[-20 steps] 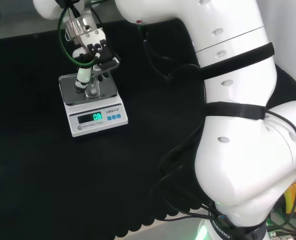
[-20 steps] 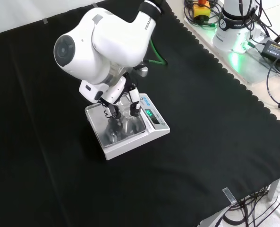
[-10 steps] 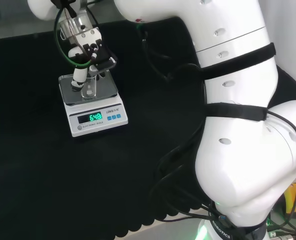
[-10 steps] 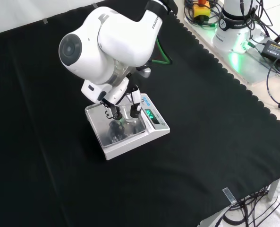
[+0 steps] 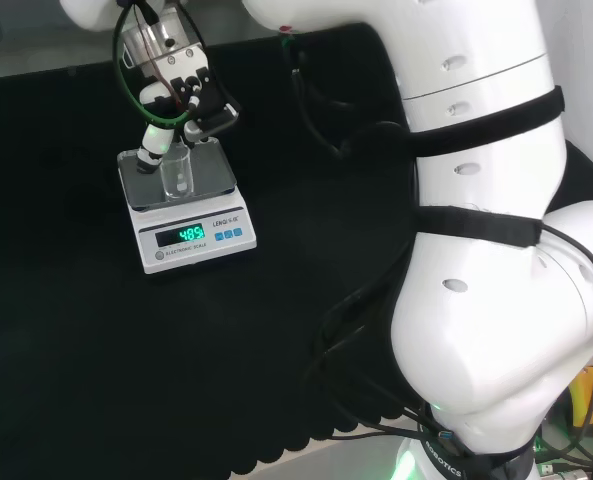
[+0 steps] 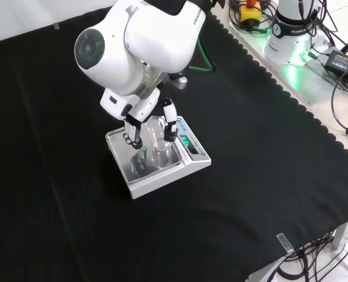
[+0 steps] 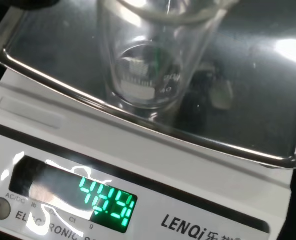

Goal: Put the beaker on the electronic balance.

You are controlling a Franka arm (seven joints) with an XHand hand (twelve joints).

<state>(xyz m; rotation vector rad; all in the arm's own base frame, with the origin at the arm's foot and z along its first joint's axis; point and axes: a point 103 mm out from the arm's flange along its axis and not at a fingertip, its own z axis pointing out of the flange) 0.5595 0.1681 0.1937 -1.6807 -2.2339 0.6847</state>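
Nearest in the head view lies the black cloth (image 5: 126, 380) of the bench, with the arm's white links (image 5: 476, 250) at the right. Beyond the bare cloth stands the electronic balance (image 5: 188, 238), its lit green display (image 5: 192, 234) on the near face and its steel pan (image 5: 209, 178) behind that. The clear glass beaker (image 5: 175, 172) stands upright on the pan, toward the pan's left and middle in the head view; in the front view the beaker (image 6: 156, 143) rises from the pan's far right part. In the wrist view the beaker's base (image 7: 144, 80) rests flat on the steel pan (image 7: 58, 55), just behind the pan's near rim, above the display (image 7: 108, 199).

Farther off and higher, the hand (image 5: 176, 88) hangs over the balance. Its fingers (image 6: 170, 122) point downward on either side of the beaker's upper part, spread fairly wide; one black fingertip (image 6: 132, 141) sits left of the beaker in the front view and another to its right. Whether any fingertip touches the glass cannot be told. A green cable (image 5: 124, 75) loops beside the wrist.
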